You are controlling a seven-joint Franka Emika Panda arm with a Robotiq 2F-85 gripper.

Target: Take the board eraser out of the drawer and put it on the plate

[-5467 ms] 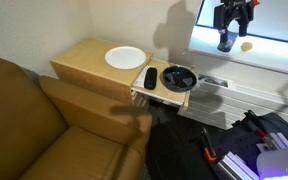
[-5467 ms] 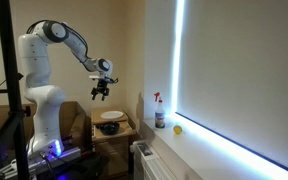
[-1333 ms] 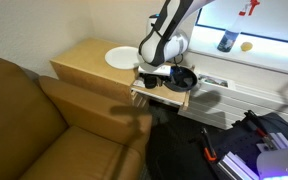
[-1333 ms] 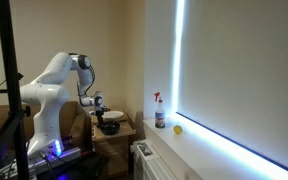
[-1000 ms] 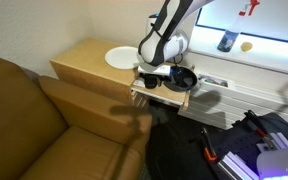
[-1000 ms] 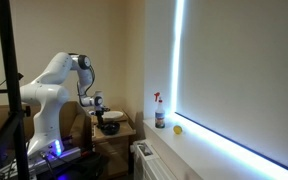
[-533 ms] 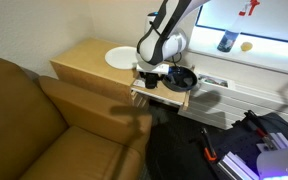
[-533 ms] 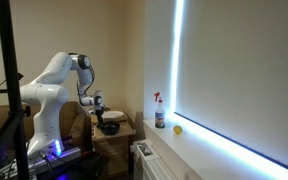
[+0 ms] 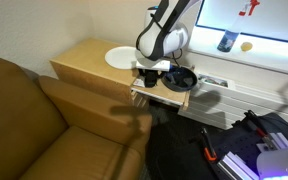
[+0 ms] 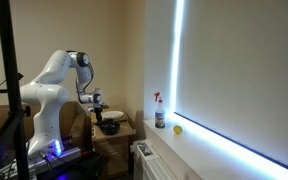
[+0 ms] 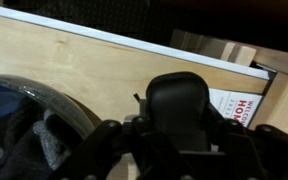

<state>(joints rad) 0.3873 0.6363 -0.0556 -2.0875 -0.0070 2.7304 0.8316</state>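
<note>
Wrist view: gripper [image 11: 182,130] jaws appear closed on the board eraser [image 11: 184,95] across its width, above the drawer [image 11: 74,60] floor. Expect a light, rigid eraser; hold mid-length. In an exterior view, the plate [image 9: 123,57] lies at 10 o'clock from the gripper.

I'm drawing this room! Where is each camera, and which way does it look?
Exterior view: high up, looking down at sofa, plate and drawer; shows arm and gripper.
Exterior view: across the room, facing along the window wall; shows the whole arm.
Wrist view: on the wrist, looking down into the drawer at the board eraser; shows gripper parts.
Both exterior views share the black dish.
</note>
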